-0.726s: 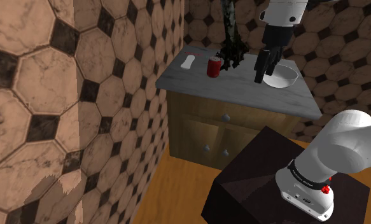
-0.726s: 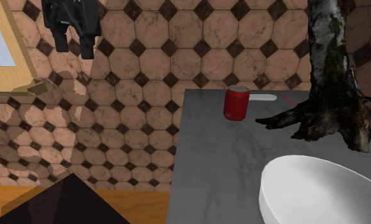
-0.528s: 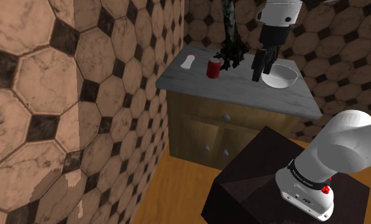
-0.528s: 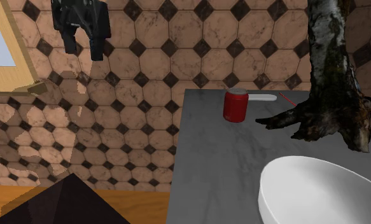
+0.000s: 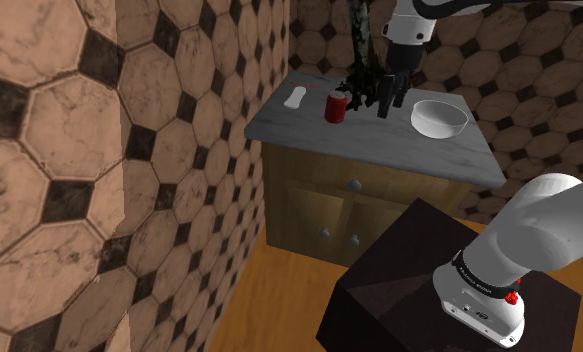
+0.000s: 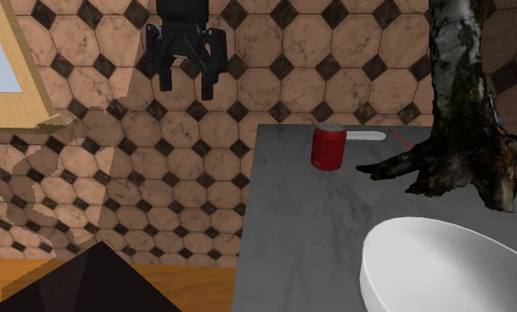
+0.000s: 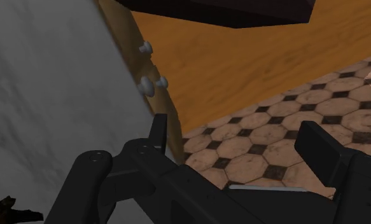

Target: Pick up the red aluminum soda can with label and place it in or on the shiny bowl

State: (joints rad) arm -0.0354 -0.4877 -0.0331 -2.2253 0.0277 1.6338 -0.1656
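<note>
Red and upright, the soda can [image 5: 335, 106] stands on the grey marbled surface [image 5: 379, 148] that tops a wooden cabinet [image 5: 309, 200] with pale knobs [image 5: 354, 184]. In the shoulder view we find a small white object [image 5: 296, 97] lying at ten o'clock of the can, and the dark foot of a tree trunk [image 5: 363, 80] just beside the can at two o'clock. The white bowl [image 5: 440, 118] sits on the same surface, well apart from the can at three o'clock, with nothing in it.

We see the tool [image 5: 389, 100] hanging between can and bowl in that view, above the surface and touching neither. Its black fingers [image 5: 383, 108] point down. In the second exterior view the tool [image 6: 187, 80] shows against the tiled wall [image 6: 274, 80] at ten o'clock of the can [image 6: 329, 146], while the bowl [image 6: 442, 266] lies at five o'clock of the can and the trunk [image 6: 460, 106] at three o'clock. The white object [image 6: 364, 136] pokes out from behind the can there.

From the wrist view we can say that the tool [image 7: 238, 143] is wide open, its two fingers [image 7: 157, 130] standing well apart (nothing lies between them, so it has hold of nothing). Beyond them we make out the marbled surface [image 7: 44, 95], the cabinet's knobs [image 7: 153, 83], a wooden floor [image 7: 241, 63] and the dark stand [image 7: 222, 9].
</note>
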